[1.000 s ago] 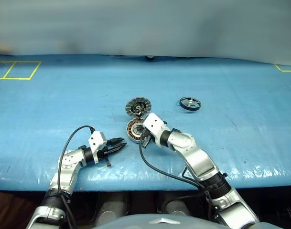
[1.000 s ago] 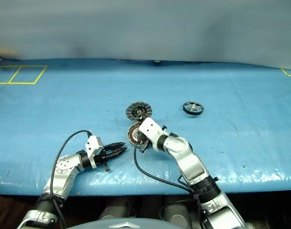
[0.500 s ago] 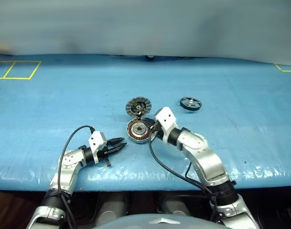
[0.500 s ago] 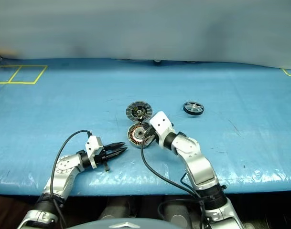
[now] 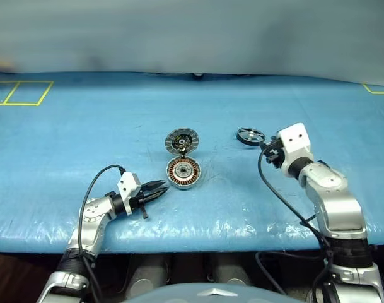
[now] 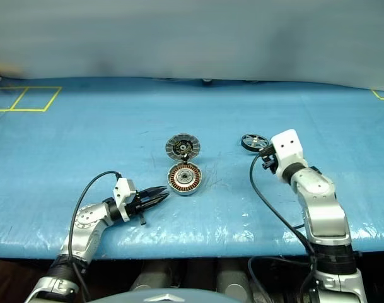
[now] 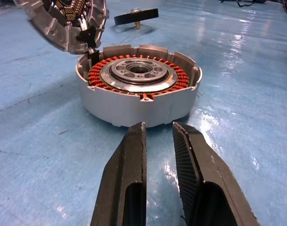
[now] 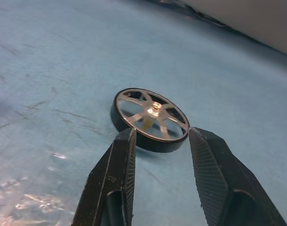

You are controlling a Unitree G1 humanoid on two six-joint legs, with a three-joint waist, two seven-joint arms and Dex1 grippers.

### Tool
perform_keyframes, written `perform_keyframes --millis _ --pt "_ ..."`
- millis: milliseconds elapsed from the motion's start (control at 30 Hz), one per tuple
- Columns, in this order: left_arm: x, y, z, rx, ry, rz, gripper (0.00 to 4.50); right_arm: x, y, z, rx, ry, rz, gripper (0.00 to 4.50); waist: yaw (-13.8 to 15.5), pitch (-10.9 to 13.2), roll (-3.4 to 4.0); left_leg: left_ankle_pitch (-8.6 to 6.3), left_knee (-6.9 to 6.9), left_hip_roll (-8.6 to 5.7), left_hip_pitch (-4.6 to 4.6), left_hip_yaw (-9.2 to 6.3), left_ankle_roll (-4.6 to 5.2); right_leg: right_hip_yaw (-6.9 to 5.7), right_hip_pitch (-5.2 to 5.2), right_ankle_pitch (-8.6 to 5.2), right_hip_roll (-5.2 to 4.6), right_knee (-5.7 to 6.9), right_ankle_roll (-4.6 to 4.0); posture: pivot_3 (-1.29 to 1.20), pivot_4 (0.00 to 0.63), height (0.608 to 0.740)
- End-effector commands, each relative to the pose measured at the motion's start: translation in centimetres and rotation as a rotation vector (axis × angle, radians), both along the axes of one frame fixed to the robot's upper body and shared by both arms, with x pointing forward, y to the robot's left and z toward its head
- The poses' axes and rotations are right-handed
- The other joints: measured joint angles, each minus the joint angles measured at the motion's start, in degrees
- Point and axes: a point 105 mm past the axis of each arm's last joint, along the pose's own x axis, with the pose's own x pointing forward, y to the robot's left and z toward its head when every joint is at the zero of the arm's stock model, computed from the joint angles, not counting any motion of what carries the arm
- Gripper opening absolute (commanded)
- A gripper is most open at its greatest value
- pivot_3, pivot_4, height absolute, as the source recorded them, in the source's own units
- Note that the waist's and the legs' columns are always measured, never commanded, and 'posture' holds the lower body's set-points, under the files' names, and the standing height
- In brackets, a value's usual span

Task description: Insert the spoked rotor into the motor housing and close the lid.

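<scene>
Motor housing [image 5: 183, 173]: round silver cup, copper-brown windings ringing a metal hub, resting on the table [image 5: 65, 139] near its front middle; interior open to view. In the left wrist view the far wall is in view, to the right of the raised lid.

Table: blue sheeted surface, yellow tape squares [image 5: 20, 92] at its far left corner, cut off by the frame edge.

Lid [image 5: 181, 141]: ribbed silver-grey disc with a dark centre, swung open just beyond the housing and joined at the housing's far edge; the hinge itself is too small to make out from the head views, and the lid is cropped at the top of the left wrist view.

Spoked rotor [image 5: 251, 136]: black ring with silver spokes and hub, propped tilted on its shaft on the table, well to the right of the housing, touched by nothing.

Right gripper [image 8: 158, 137]: beside the rotor on its near right; jaws parted and empty, the rotor seen just past their tips.

Left gripper [image 7: 158, 129]: low over the table, aimed at the housing's near wall, short of contact; jaws slightly apart, grasping nothing.
</scene>
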Motion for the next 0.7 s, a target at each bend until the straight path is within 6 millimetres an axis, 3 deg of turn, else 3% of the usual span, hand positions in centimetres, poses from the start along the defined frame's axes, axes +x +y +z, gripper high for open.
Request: perform_keyframes --millis 33,233,333,533,700 --pt "0.3 0.0 0.8 -0.009 -0.041 -0.001 0.91 1.0 -1.1 1.0 0.053 -0.02 -0.015 1.86 0.05 0.0 0.0 0.0 -0.01 0.0 0.0 0.0 0.01 0.0 0.02 0.0 0.0 -0.02 -0.01 0.0 0.15 0.74" --pt "0.1 0.0 0.5 -0.009 -0.033 0.007 0.91 3.5 -0.7 0.8 0.106 0.009 0.026 1.86 0.04 0.03 0.05 -0.02 0.01 -0.01 0.01 0.06 0.06 0.02 0.06 0.0 -0.02 -0.05 -0.02 0.0 0.15 0.74" --pt "0.0 0.0 0.4 -0.009 -0.031 0.01 0.91 4.4 -0.5 0.6 0.098 0.012 0.042 2.39 0.04 0.04 0.06 -0.03 -0.01 0.0 0.02 0.06 0.07 0.01 0.08 0.0 -0.02 -0.05 -0.02 0.0 0.15 0.74" --pt "0.0 0.0 0.4 -0.009 -0.029 0.018 0.91 6.2 0.2 0.5 0.114 0.019 0.069 4.35 -0.09 0.06 0.1 -0.03 0.0 -0.01 0.01 0.08 0.08 0.02 0.07 0.0 -0.03 -0.06 -0.02 0.0 0.15 0.74" --pt "0.0 -0.2 0.3 -0.008 -0.028 0.016 0.91 7.2 0.0 -0.3 0.125 0.043 0.051 4.35 0.0 0.06 0.09 -0.03 -0.04 0.0 0.03 0.09 0.08 0.03 0.07 0.0 -0.02 -0.05 -0.03 0.0 0.15 0.74"
